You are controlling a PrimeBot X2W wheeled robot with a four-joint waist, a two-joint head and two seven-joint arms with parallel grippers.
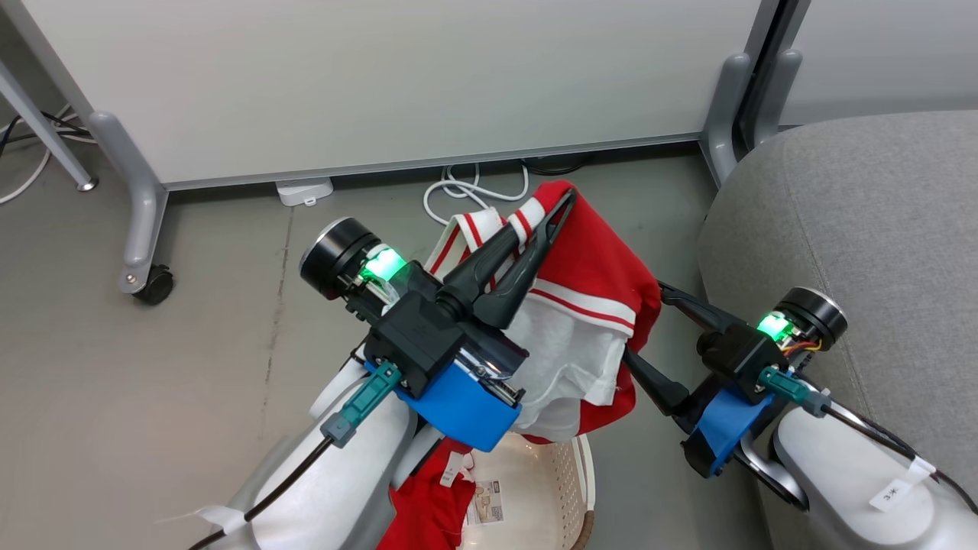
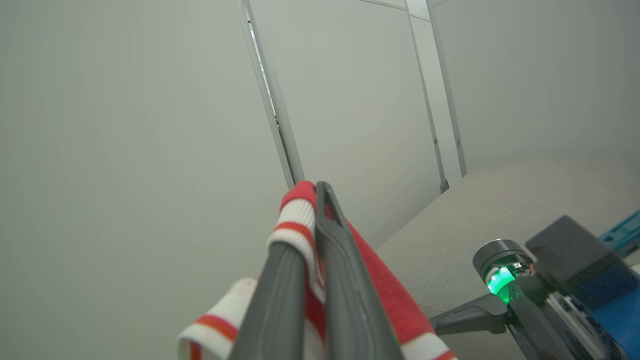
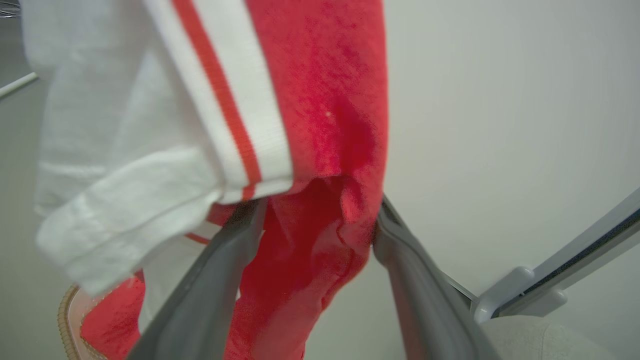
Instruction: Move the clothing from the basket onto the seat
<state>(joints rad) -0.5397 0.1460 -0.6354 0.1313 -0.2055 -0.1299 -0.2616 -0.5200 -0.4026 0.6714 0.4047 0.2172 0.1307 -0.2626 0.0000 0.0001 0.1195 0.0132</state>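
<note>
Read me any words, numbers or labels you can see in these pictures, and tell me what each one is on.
"3", then a mark I cannot make out: paper tag on the right forearm.
Label on the basket bottom: print too small to read.
Cloth tag on the red garment in the basket: too small to read.

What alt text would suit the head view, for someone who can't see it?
The left claw, shut, holds a red-and-white garment up above the cream basket, where more red clothing lies. The open right claw straddles the garment's hanging right edge, beside the grey sofa.
</note>
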